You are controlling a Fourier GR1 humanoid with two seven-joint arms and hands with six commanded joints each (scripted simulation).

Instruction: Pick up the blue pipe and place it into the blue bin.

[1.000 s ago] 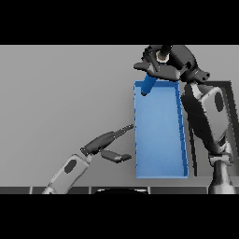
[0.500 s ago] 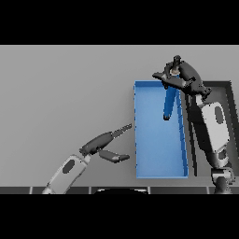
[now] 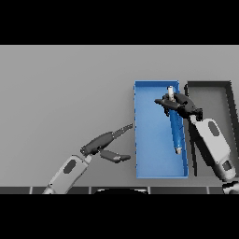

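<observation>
Table: grey, matt, smooth and even. Blue bin: smooth, plastic-looking, flat colour with little shine. Blue pipe: smooth, slightly glossy, pale ends. Dark tray beside it: matt black. My right hand and left hand: dark, hard, faintly glossy; my forearms smooth white and grey shell.

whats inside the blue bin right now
The blue pipe is still held lengthwise over the blue bin, near its right wall. The right hand covers the pipe's upper part, hiding it.

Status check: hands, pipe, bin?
Right hand shut on blue pipe, over blue bin. Left hand open, idle. Nothing in the way.
</observation>
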